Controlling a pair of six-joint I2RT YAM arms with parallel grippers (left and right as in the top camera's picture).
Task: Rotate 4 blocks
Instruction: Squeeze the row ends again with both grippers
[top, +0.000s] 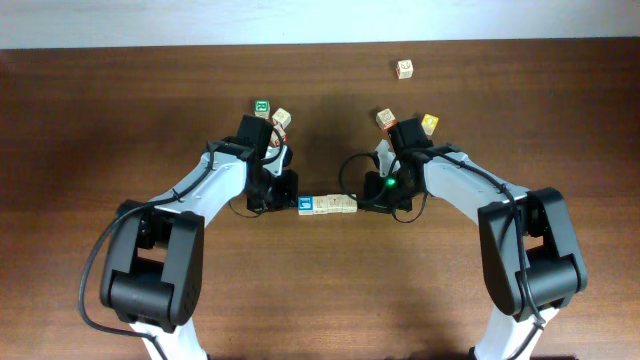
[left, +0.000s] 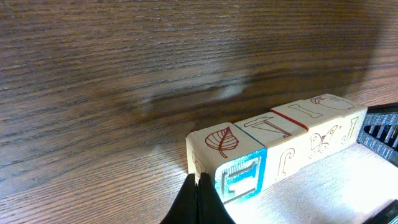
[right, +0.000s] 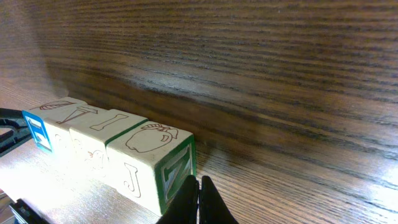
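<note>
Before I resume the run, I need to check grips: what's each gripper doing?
Left gripper: closed, holding nothing, tip at the blue end of the blocks.
Right gripper: closed, holding nothing, tip at their green N end.

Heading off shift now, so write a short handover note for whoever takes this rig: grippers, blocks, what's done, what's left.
Left gripper: shut, holding nothing, tips at the row's blue face.
Right gripper: shut, holding nothing, tips at the green N face on the other end.
The four blocks lie end to end in one straight row between the two grippers.
Done: blocks gathered and lined up.
Left: how far the row has been turned cannot be told; check before pushing on.
The green cube and yellow-faced cube farther back are not part of the job.
</note>
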